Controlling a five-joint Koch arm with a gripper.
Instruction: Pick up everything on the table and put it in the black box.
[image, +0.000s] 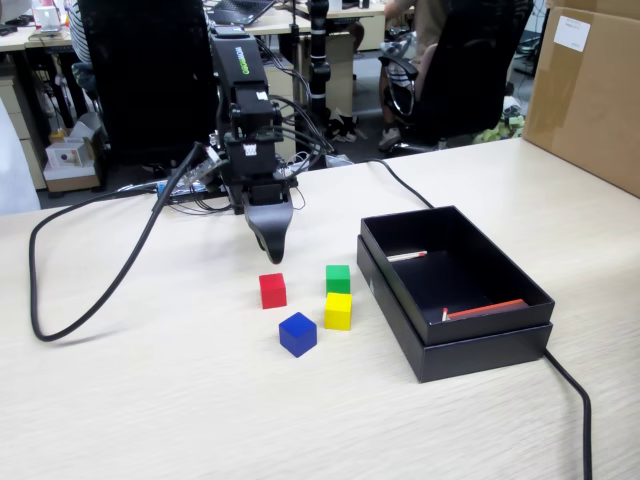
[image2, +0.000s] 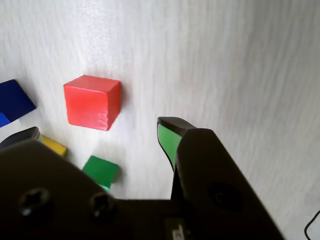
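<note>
Four cubes lie on the pale wooden table: red (image: 272, 290), green (image: 338, 279), yellow (image: 338, 311) and blue (image: 297, 334). The black box (image: 480, 350) stands open to their right in the fixed view, with two red-and-white sticks (image: 485, 309) inside. My gripper (image: 272, 250) hangs above the table just behind the red cube and holds nothing. In the wrist view the gripper (image2: 98, 128) is open, with its jaws wide apart. The red cube (image2: 92, 102) lies ahead between them. The blue (image2: 14, 100), yellow (image2: 52, 145) and green (image2: 100, 171) cubes show at the left.
A black cable (image: 110, 285) loops over the table's left side, and another (image: 572, 395) runs past the box's right corner. A cardboard box (image: 590, 90) stands at the back right. Office chairs and desks lie behind the table.
</note>
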